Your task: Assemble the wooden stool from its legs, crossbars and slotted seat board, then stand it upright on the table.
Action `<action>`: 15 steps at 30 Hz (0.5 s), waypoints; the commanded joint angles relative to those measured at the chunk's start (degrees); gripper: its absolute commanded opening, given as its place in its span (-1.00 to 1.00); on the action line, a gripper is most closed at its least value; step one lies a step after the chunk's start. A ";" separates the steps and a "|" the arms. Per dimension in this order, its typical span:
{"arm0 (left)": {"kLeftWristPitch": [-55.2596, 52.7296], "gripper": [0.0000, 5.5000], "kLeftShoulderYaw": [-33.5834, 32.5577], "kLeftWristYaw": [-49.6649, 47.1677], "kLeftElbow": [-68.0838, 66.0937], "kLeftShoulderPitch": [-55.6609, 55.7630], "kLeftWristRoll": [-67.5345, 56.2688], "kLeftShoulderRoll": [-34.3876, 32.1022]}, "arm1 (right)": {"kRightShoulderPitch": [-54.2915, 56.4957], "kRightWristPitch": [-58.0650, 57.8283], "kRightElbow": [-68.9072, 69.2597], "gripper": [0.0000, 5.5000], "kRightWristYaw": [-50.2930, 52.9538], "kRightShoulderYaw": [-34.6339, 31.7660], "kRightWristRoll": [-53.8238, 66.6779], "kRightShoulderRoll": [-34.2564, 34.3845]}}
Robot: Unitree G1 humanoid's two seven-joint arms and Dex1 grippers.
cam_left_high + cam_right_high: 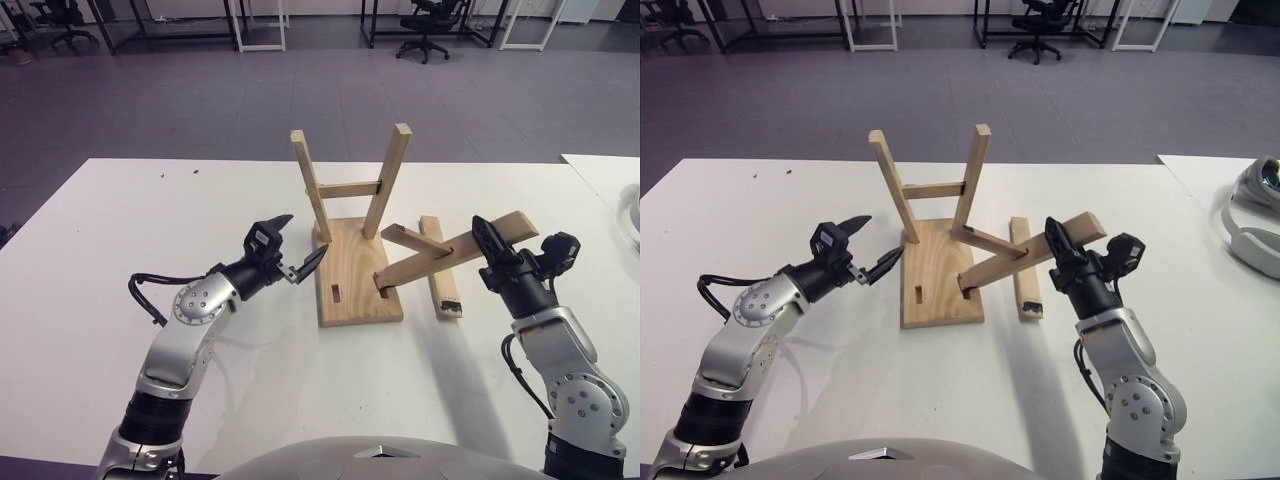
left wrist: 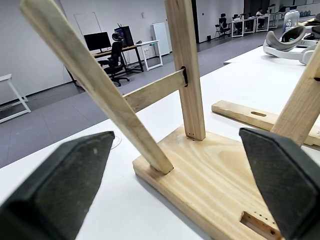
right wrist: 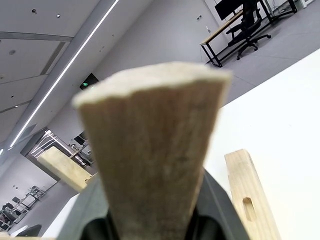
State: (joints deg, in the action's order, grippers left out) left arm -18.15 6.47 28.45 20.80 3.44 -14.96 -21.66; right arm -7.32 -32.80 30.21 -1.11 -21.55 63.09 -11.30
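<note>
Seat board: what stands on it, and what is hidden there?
Two legs joined by a crossbar stand in the seat board's far slots. A third leg, in the right gripper, meets the near right slot; its tip is hidden. The near left slot is empty.

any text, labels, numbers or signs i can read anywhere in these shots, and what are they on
Nothing can be read clearly.
Seat board, standing legs, leg held by the right gripper, loose leg: no print on them.
Green sign on the far wall: too small to read.
Print on the white item beyond the headset: too blurred to read.
</note>
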 commanded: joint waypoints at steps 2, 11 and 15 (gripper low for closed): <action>0.64 0.67 -0.57 -0.60 -0.31 -0.49 1.28 -0.18 | -0.72 -1.47 0.68 -0.62 3.03 -2.46 6.47 -1.34; 1.10 0.67 -0.61 -0.35 -1.47 -0.16 2.08 -0.23 | -2.61 -2.39 0.98 -0.62 5.97 -1.72 9.86 -4.34; 1.44 0.67 -0.40 -0.32 -1.95 0.03 2.64 0.03 | -2.18 -1.02 -0.30 -0.62 6.68 -1.61 5.11 -5.41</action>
State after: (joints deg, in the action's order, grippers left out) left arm -17.07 6.17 28.24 19.31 3.04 -12.99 -21.65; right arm -9.50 -33.95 30.82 4.40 -23.31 71.50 -15.34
